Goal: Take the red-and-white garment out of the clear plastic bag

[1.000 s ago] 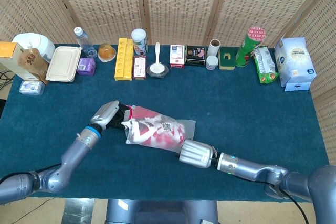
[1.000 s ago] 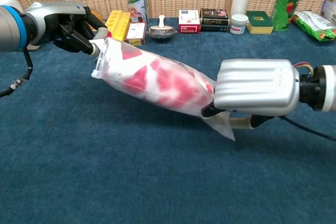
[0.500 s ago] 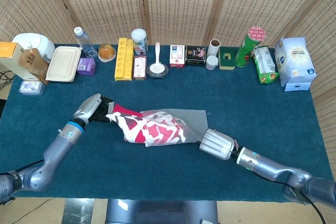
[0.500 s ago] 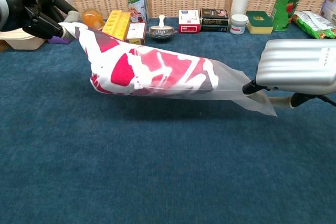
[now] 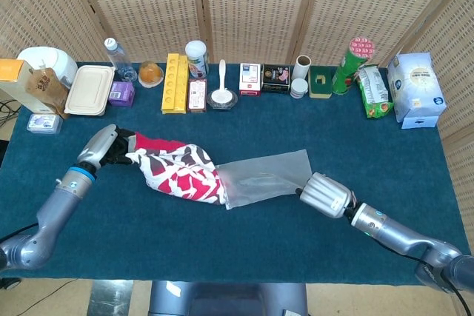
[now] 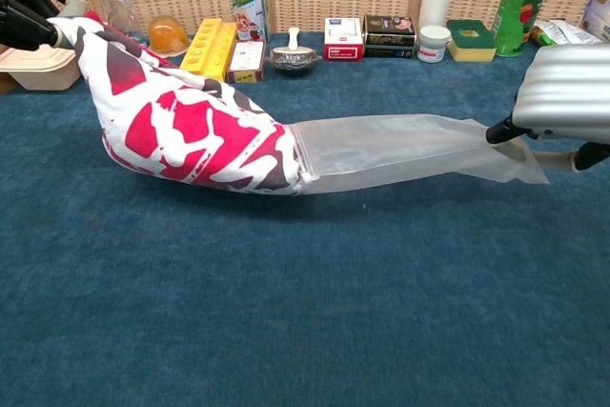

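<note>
The red-and-white garment [image 5: 181, 173] [image 6: 191, 131] hangs stretched above the blue table, almost wholly outside the clear plastic bag [image 5: 263, 177] [image 6: 400, 145]; only its right end sits at the bag's mouth. My left hand [image 5: 104, 150] [image 6: 24, 16] grips the garment's left end, at the far left of both views. My right hand [image 5: 324, 194] [image 6: 562, 107] pinches the bag's closed end at the right. The bag looks flat and empty along most of its length.
A row of goods lines the table's far edge: lunch box [image 5: 89, 89], water bottle [image 5: 117, 58], yellow tray [image 5: 175, 82], scrubbing brush, small boxes [image 5: 275, 78], green chip can [image 5: 350, 64], snack bag [image 5: 375, 91], white pack [image 5: 416, 89]. Blue cloth [image 5: 237, 249] covers the near table.
My hands have drawn apart: the left pulled the garment leftward out of the bag, the right pulled the bag rightward. The garment went from fully inside to nearly all outside.
</note>
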Controlling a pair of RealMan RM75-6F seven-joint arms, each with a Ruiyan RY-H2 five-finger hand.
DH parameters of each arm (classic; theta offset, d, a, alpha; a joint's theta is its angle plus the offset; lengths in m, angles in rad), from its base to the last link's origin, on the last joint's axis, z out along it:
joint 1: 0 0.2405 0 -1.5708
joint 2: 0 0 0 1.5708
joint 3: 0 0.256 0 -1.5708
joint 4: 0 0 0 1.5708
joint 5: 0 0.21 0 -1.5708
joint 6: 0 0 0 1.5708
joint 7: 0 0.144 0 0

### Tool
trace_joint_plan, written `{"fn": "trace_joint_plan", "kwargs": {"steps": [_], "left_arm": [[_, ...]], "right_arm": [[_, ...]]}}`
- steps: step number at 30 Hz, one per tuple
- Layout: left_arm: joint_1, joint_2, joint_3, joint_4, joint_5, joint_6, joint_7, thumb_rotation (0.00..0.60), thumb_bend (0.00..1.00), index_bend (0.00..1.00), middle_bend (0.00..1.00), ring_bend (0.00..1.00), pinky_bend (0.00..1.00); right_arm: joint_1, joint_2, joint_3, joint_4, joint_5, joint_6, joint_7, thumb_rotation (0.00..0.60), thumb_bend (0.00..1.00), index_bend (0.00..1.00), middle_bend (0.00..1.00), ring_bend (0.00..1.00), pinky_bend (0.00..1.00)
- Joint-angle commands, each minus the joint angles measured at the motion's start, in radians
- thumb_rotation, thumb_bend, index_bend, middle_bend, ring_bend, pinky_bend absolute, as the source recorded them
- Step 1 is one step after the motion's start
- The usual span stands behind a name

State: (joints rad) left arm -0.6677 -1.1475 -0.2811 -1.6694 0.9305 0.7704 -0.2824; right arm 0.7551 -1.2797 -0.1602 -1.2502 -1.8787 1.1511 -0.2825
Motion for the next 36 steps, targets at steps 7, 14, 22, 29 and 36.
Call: {"fn": "trace_joint_plan", "kwargs": {"steps": [7,14,22,29,36], "left_arm": [[0.031,0.023,0.004,0.024,0.029,-0.01,-0.05,0.6,0.47,0.9,1.0,1.0,1.0],[0.051,0.062,0.018,0.012,0.14,-0.057,-0.119,0.6,0.28,0.45,0.72,0.59,0.74],[0.063,0.126,0.058,0.005,0.317,-0.094,-0.169,0.6,0.1,0.1,0.17,0.02,0.18],[0.101,0.148,0.089,-0.003,0.367,0.004,-0.108,0.6,0.09,0.1,0.14,0.0,0.15],[0.163,0.169,0.101,-0.005,0.375,0.134,-0.075,0.6,0.09,0.09,0.14,0.0,0.15]], "right_arm": [[-0.038,0.017,0.006,0.025,0.008,0.036,0.01,0.6,0.49,0.91,1.0,1.0,1.0],[-0.063,0.026,0.017,0.038,0.023,0.045,-0.001,0.6,0.37,0.57,0.79,0.97,0.98],[-0.09,0.047,0.045,-0.016,0.087,0.019,-0.011,0.6,0.1,0.24,0.4,0.6,0.71],[-0.112,0.074,0.056,-0.049,0.103,0.03,0.012,0.6,0.05,0.18,0.31,0.49,0.57],[-0.134,0.122,0.06,-0.099,0.112,0.051,0.084,0.6,0.02,0.13,0.27,0.43,0.49]]}}
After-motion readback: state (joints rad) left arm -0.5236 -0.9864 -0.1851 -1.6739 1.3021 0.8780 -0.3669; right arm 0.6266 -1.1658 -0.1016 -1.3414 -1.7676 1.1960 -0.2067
